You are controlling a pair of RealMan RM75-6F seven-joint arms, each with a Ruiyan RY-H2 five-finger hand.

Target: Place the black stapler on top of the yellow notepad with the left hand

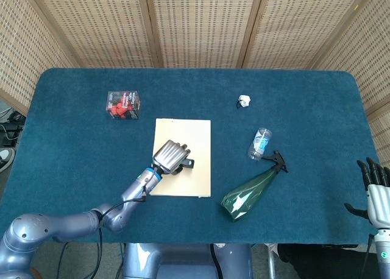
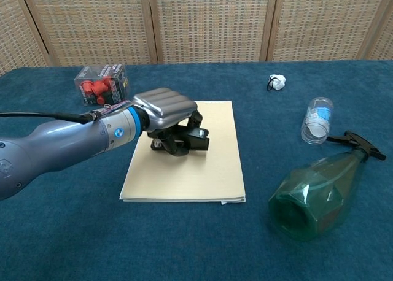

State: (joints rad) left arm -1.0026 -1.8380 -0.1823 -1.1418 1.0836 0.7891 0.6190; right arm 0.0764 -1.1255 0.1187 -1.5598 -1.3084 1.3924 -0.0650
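One stapler (image 2: pixel 191 141) under curled fingers (image 2: pixel 164 147)

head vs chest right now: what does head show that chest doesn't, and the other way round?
Only the head view shows the right hand, at the table's right edge with fingers apart and holding nothing, plus the whole table outline.

Only the chest view shows, from the side, the left hand's fingers curled under around the black stapler, low over the paper; contact cannot be told.

Both show the left hand holding the stapler over the yellow notepad, the red box, the clear bottle, the green spray bottle and the small white item.
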